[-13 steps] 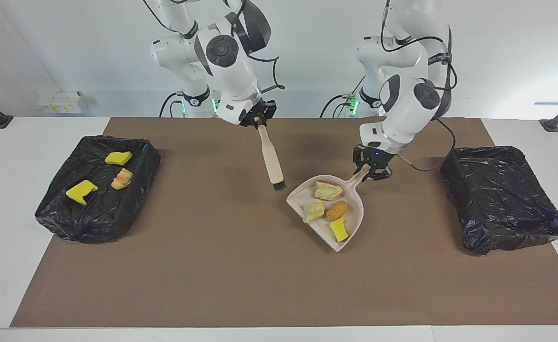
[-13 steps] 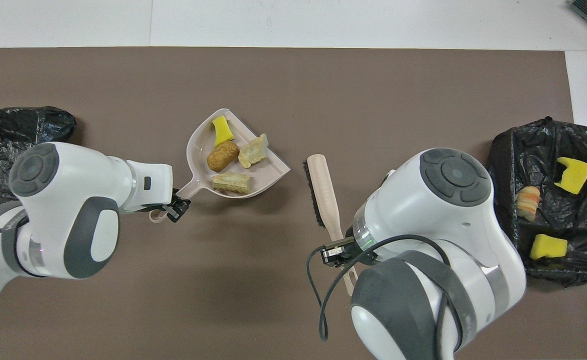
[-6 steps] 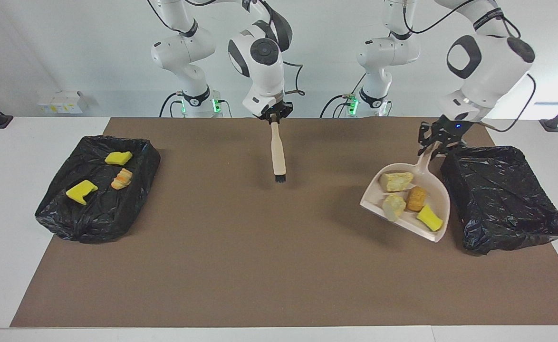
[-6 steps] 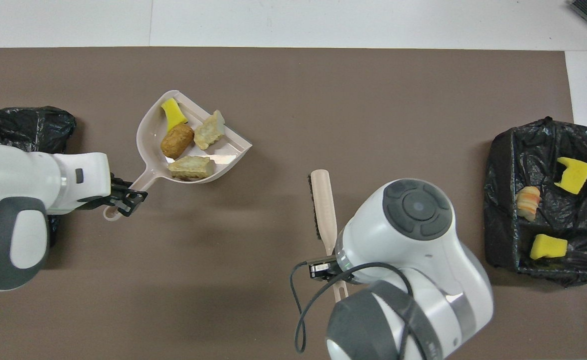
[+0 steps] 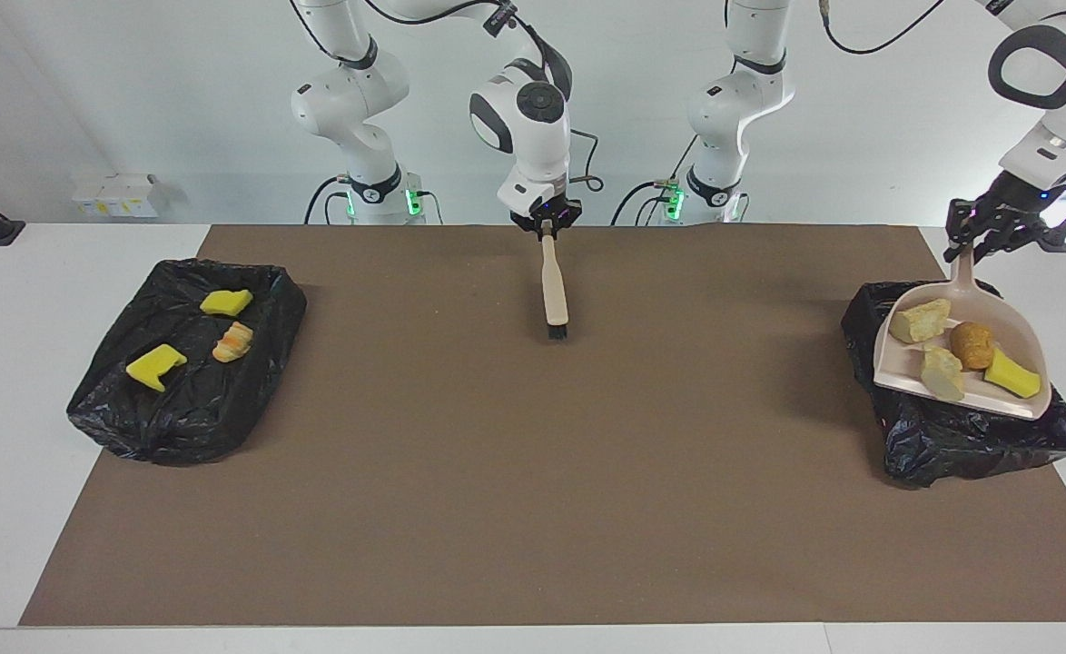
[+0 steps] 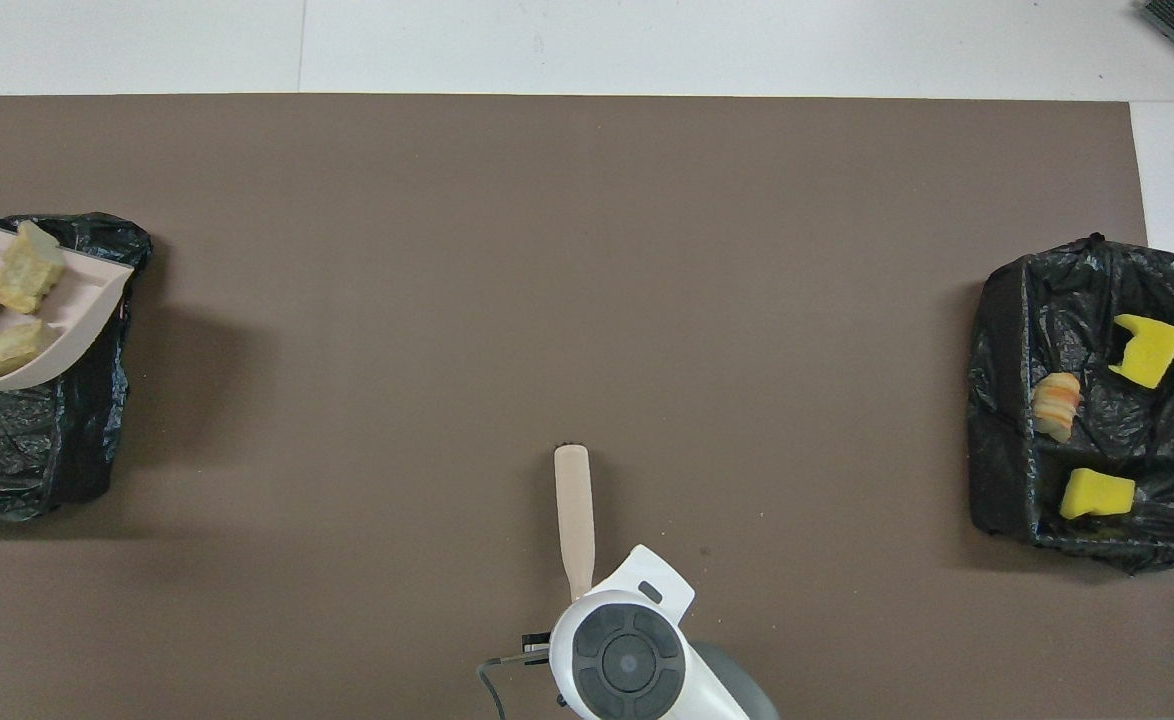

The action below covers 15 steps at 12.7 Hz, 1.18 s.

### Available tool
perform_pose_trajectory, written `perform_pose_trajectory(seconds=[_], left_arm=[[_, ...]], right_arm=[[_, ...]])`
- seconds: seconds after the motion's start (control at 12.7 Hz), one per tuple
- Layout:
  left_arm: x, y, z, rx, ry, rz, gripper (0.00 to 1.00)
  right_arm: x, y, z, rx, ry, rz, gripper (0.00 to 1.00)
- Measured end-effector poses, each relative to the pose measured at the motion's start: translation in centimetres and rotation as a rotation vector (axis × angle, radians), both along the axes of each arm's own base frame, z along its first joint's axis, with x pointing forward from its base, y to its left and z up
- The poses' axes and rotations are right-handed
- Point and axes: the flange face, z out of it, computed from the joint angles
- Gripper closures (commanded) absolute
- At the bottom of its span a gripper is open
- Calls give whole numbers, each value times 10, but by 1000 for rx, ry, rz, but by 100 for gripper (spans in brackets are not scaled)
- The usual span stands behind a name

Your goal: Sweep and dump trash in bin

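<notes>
Trash chunks (image 5: 960, 356), yellow and tan, ride the beige plastic dustpan (image 5: 1023, 341) gripped by the left end effector (image 5: 978, 245) over a black-lined bin (image 5: 942, 436), undumped; the right end effector (image 5: 547, 227) grips a wooden brush (image 5: 554, 291).

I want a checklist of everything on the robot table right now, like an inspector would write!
Surface: brown mat on a white table.
Job's things: beige dustpan with four trash chunks held over the black-lined bin at the left arm's end; three chunks lie in the other bin at the right arm's end; brush hangs bristles down over the mat.
Clutter: nothing seen.
Grippers: left gripper shut on the dustpan handle; right gripper shut on the brush handle.
Cables: black cables along both arms.
Surroundings: white box by the wall.
</notes>
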Motion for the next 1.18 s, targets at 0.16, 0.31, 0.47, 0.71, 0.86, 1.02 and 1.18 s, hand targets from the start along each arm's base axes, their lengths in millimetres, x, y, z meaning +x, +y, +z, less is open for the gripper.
perform_pose_trajectory(seconds=[0.16, 0.31, 0.47, 0.71, 0.86, 1.02, 1.18], left_arm=[[2, 28, 9, 54, 26, -9, 100], [-1, 47, 7, 152, 119, -54, 100], [-2, 52, 5, 229, 194, -91, 100], [3, 48, 14, 383, 295, -248, 100], [19, 22, 20, 494, 360, -345, 100], [33, -5, 27, 588, 412, -415, 100], [41, -17, 33, 670, 449, -483, 100]], right_arm=[[-3, 4, -11, -16, 8, -7, 0], [1, 5, -6, -27, 2, 2, 0], [14, 8, 20, -52, 14, 14, 0], [47, 1, 77, -86, 11, 14, 0], [70, -15, 108, -97, 19, 45, 0], [95, -39, 139, -105, 33, 89, 0], [120, -68, 171, -97, 38, 133, 0]])
